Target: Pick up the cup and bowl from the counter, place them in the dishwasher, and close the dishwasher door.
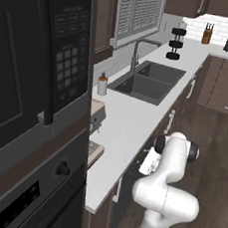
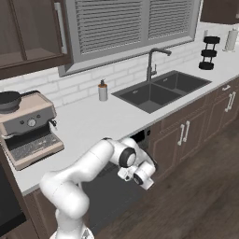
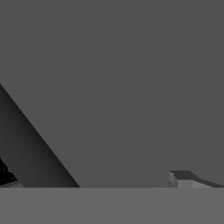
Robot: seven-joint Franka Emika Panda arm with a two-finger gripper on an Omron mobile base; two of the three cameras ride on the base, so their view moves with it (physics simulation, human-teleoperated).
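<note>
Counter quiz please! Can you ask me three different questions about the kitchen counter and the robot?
1. True or false: in the right base view, the grey bottle stands on the counter to the left of the sink.
2. Where does the robot arm reach?
A. Into the sink
B. Down low, by the dark dishwasher door
C. Up to the window
3. Which machine sits at the counter's left end in the right base view?

Key: 1 true. 2 B. 3 the coffee machine.
</note>
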